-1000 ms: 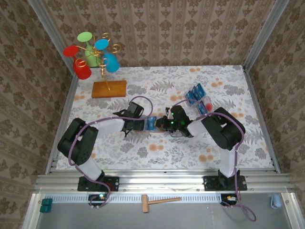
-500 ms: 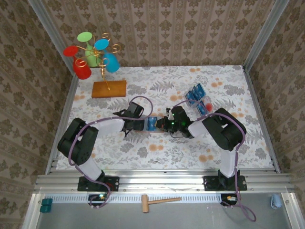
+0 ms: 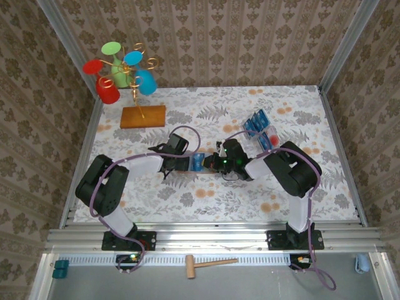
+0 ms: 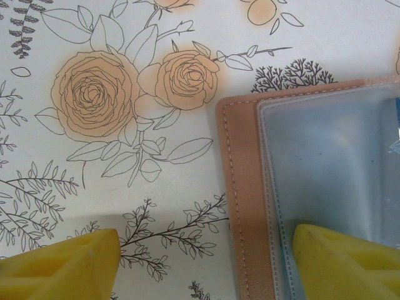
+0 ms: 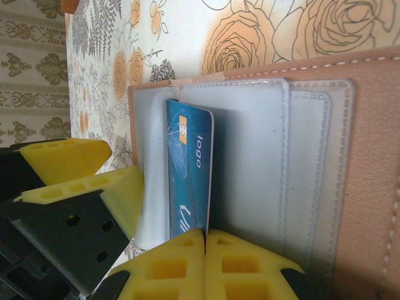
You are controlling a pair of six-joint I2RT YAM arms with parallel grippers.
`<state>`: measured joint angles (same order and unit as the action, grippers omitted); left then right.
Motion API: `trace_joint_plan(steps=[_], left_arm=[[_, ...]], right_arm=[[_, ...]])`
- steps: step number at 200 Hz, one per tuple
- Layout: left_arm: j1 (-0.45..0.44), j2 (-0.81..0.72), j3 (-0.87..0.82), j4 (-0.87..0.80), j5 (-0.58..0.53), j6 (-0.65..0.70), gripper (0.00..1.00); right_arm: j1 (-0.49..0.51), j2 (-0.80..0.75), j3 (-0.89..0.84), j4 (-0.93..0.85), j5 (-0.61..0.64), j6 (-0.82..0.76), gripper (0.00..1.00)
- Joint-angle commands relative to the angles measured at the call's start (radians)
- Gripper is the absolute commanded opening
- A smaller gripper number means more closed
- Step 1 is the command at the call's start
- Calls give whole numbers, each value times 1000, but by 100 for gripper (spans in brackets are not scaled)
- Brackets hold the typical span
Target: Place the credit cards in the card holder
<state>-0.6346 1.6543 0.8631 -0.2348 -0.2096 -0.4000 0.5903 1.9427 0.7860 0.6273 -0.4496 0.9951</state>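
Holder (image 5: 369, 187) open flat, mid worktop (image 3: 187, 200), between arms. Card (image 5: 189, 169) lies in clear pocket, long side leading; depth unclear. Right gripper (image 5: 205, 250) pressed together, tips pinching card's near end. Left gripper (image 4: 200, 265) spread, one finger on holder, other off it. Card likely light, stiff, slick: push long side first, squarely. Pocket film soft, may buckle. Spare cards (image 3: 255, 122) by tray (image 3: 270, 135).

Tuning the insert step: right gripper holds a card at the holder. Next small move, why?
Probably nudge the right gripper to slide the blue card deeper: it is shut on the card, part of which shows outside the card holder's clear pocket. The left gripper is open, astride the holder's edge.
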Motion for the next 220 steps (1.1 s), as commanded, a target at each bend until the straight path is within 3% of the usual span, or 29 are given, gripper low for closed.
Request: trace_joint_plan(steps=[1,58,91,116,162,185,220], left_arm=[[-11,3,-27,-45,9,-10,75],[-9,-6,-19,-59,7,-5,75],[11,-52,-4,-94,5,7,75],[40,-86,5,-120,9,19,75],[94,-108,-10,-136,12,27,74],[110,-102,-22,-130,13,28,74],[125,-82,-41,-108,19,27,74]], right_arm=[[18,40,11,-80,17,-11,0],[29,58,48,-122,24,-21,0],[28,27,50,-180,45,-44,17],[28,-9,60,-238,61,-69,24],[28,-76,122,-408,97,-141,52],[29,-99,164,-507,122,-192,57],[28,-115,244,-663,169,-268,57]])
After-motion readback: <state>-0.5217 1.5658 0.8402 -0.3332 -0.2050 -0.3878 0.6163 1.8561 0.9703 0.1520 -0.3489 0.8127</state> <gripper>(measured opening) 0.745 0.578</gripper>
